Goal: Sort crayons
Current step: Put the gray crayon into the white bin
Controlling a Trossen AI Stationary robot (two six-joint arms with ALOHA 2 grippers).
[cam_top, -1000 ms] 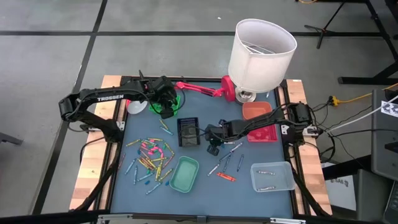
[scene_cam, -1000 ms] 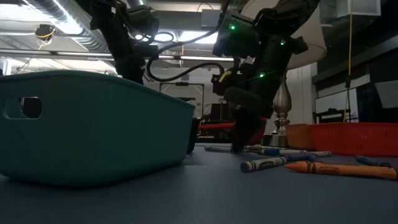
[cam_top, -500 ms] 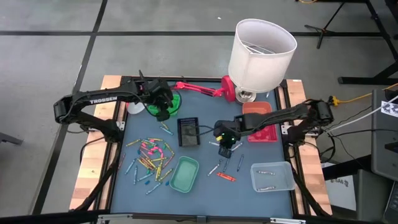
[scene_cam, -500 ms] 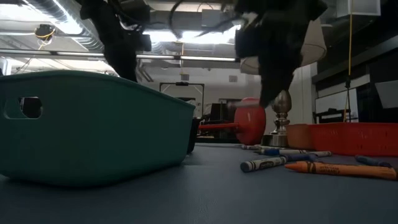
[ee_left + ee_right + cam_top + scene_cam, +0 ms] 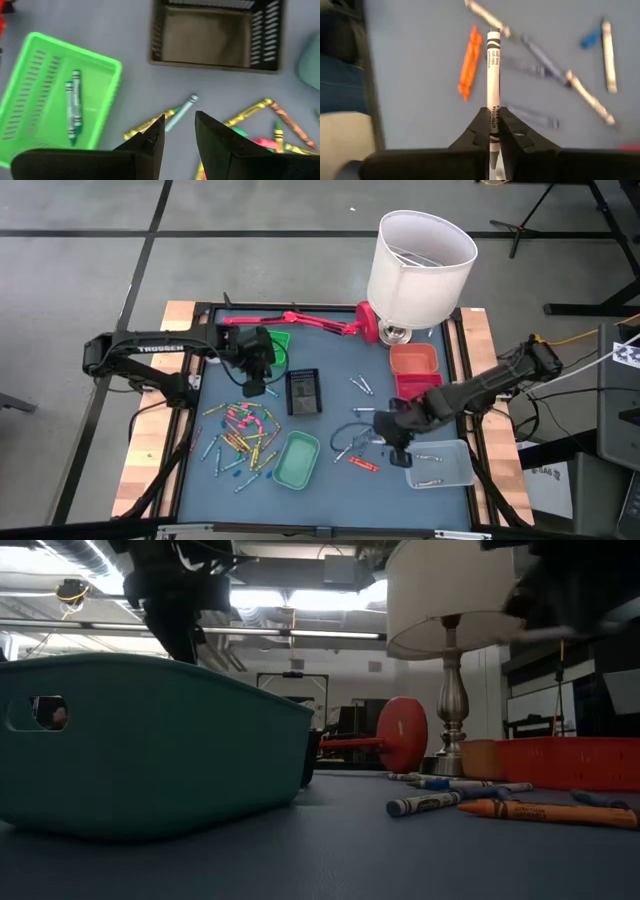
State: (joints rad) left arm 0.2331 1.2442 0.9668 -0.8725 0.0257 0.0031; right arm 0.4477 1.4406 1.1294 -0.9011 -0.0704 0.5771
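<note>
Blue-grey table (image 5: 330, 375): scattered wax crayons (image 5: 240, 430). Right end effector (image 5: 493, 131), beside clear plastic tray (image 5: 440, 465), clamps silvery-grey crayon (image 5: 493, 75). Left end effector (image 5: 177, 135) parted, empty, above a pale crayon (image 5: 181, 106).

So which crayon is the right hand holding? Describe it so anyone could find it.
Start at the clear tray near the table's right front. The right hand hovers at its left edge, shut on the silvery grey crayon, the only one off the table.

Teal tray (image 5: 150, 740) seen filling the left foreground; lamp (image 5: 452, 660) w/ metal stem stood behind, red disc (image 5: 402, 734) just beside it; orange crayon (image 5: 545, 812) and blue crayon (image 5: 425, 803) laid on tabletop; red tray (image 5: 570, 762) at right.
</note>
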